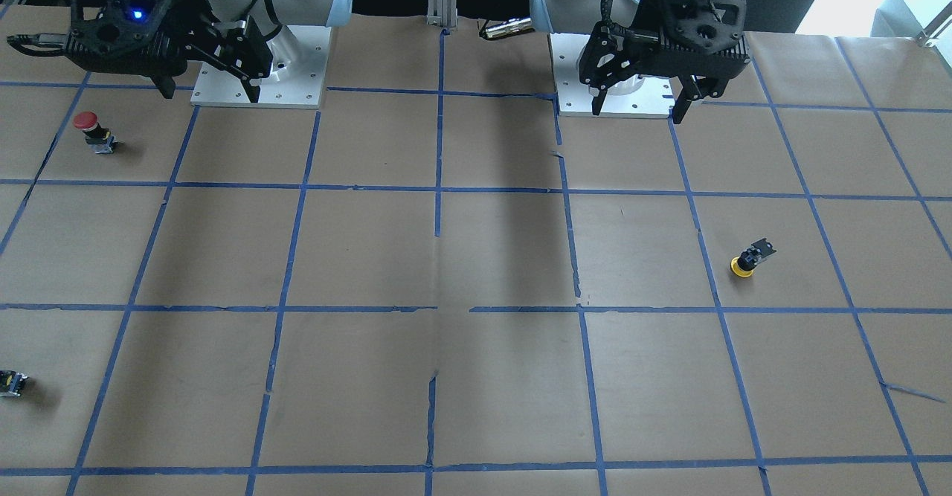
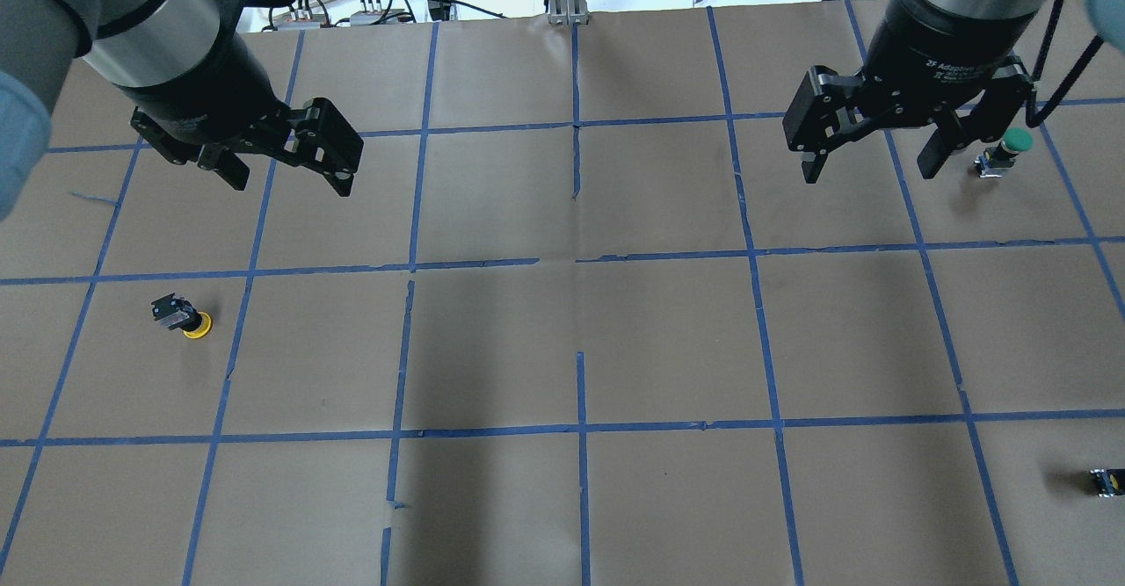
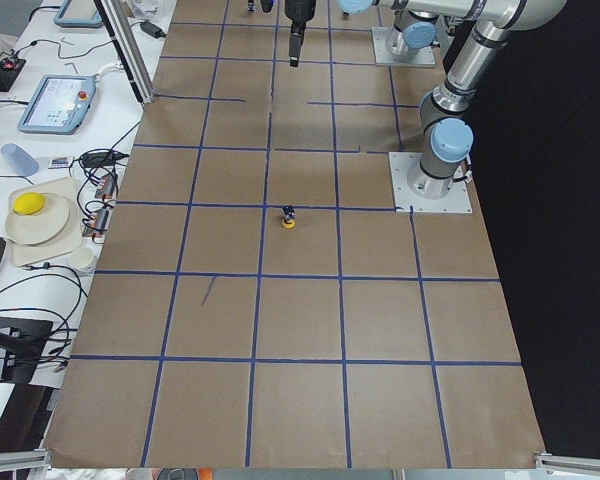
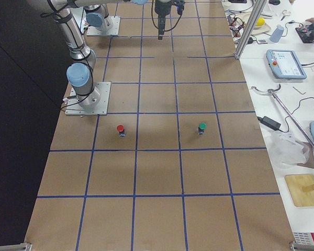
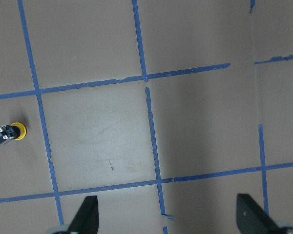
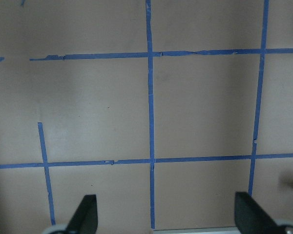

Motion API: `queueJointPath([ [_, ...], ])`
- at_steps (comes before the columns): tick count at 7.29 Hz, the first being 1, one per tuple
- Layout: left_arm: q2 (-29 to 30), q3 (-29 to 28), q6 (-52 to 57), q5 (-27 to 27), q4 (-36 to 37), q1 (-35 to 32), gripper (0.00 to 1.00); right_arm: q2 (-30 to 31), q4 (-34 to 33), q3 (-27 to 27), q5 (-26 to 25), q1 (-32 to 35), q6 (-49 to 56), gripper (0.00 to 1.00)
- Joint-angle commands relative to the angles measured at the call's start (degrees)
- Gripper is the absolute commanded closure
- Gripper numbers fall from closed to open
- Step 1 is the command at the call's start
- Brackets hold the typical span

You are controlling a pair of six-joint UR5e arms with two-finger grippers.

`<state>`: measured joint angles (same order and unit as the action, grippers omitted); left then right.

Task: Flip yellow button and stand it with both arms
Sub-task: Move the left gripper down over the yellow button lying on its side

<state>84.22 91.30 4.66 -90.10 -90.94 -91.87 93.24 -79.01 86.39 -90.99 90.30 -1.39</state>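
Note:
The yellow button (image 1: 746,262) rests cap-down on the brown paper, its black body and base block pointing up and tilted. It also shows in the overhead view (image 2: 186,320), the exterior left view (image 3: 290,217) and at the left edge of the left wrist view (image 5: 12,132). My left gripper (image 2: 290,184) hangs open and empty above the table, well back from the button, and also shows in the front-facing view (image 1: 637,109). My right gripper (image 2: 868,169) is open and empty on the other side of the table, seen too in the front-facing view (image 1: 210,91).
A red-capped button (image 1: 93,131) and a green-capped button (image 2: 1006,151) stand upright on my right side. The red-capped button's base shows at the right edge of the overhead view. Blue tape lines grid the paper. Both arm base plates (image 1: 260,72) sit at the robot's edge.

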Motion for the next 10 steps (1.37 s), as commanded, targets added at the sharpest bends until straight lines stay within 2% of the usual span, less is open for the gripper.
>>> queueJointPath([
  [1, -0.11, 0.19, 0.08, 0.10, 0.06, 0.11, 0.00, 0.01, 0.08, 0.00, 0.11, -0.04, -0.02, 0.00],
  [2, -0.11, 0.28, 2.09, 0.19, 0.06, 0.89, 0.00, 0.01, 0.00, 0.00, 0.20, -0.04, 0.07, 0.00],
  [4, -0.11, 0.37, 18.46, -0.42, -0.55, 6.22, 0.00, 0.01, -0.09, 0.00, 0.20, -0.04, 0.07, 0.00],
  [8, 0.41, 5.71, 65.26, -0.16, 0.67, 23.80, 0.00, 0.01, 0.17, 0.00, 0.20, 0.14, -0.02, 0.00],
  [9, 0.94, 7.73, 75.57, -0.16, 4.16, 26.54, 0.00, 0.01, 0.08, 0.00, 0.20, 0.05, -0.02, 0.00],
  [10, 2.16, 11.06, 86.46, -0.07, 11.24, 29.78, 0.00, 0.01, 0.17, 0.00, 0.20, 0.05, -0.02, 0.00],
])
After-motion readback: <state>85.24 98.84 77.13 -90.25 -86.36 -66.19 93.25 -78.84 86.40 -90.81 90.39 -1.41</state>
